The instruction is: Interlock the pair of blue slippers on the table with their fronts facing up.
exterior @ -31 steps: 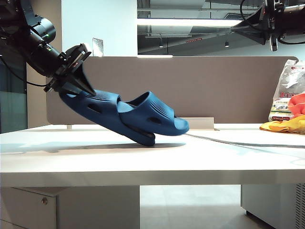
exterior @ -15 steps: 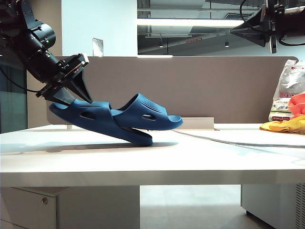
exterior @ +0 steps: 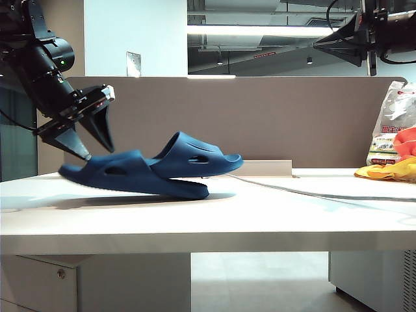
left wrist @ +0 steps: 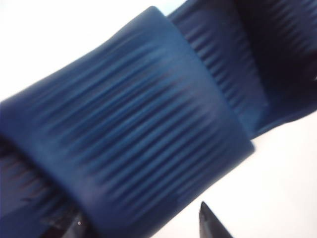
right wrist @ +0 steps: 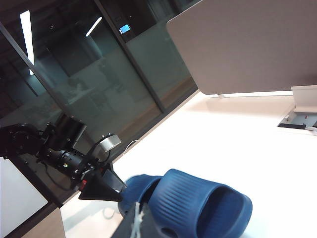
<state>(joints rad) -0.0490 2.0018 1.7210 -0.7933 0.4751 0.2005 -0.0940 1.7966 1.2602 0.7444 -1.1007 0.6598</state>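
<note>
Lowered since a second ago, the pair of dark blue ribbed rubber slippers (exterior: 153, 170) now lies nearly flat on the off-white table (exterior: 214, 218), interlocked, left toe end slightly raised. Left gripper (exterior: 86, 132) has let go: jaws spread wide at the strap near that end, no longer clamping it. Right gripper (exterior: 341, 40) hangs high at upper right, well apart, jaws closed and empty.

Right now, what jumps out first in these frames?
The pair of blue slippers lies interlocked left of centre on the table, one slipper's heel pushed through the other's strap. The left gripper hangs open just above their left end, no longer gripping them. The right gripper is shut, high at upper right, holding nothing.
</note>
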